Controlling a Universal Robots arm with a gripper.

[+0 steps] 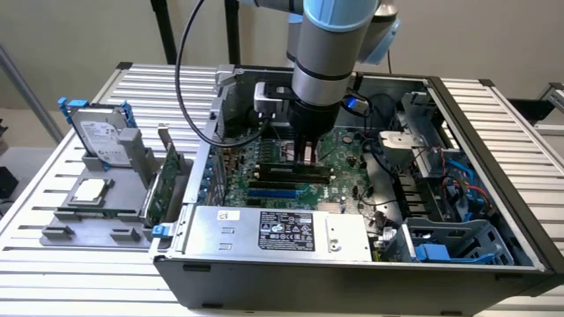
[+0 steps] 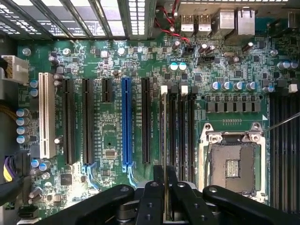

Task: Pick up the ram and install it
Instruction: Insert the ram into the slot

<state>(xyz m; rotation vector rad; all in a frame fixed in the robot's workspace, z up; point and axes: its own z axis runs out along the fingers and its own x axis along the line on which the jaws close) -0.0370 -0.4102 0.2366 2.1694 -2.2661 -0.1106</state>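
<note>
The ram (image 2: 165,154) is gripped edge-on between the gripper's (image 2: 165,187) clenched fingers (image 2: 152,197), held down inside the case (image 1: 493,198) right over a black slot (image 2: 172,131) on the motherboard (image 2: 108,140).

Even, soft light from above fills the exterior view; the slatted counter (image 1: 79,264) around the computer case (image 1: 352,277) reads bright, while the case's front wall lies in shade. In the wrist view, the motherboard (image 2: 112,140) is brightly lit with small glints on its capacitors. The vent grille (image 2: 84,16) beyond the motherboard glares near white.
</note>
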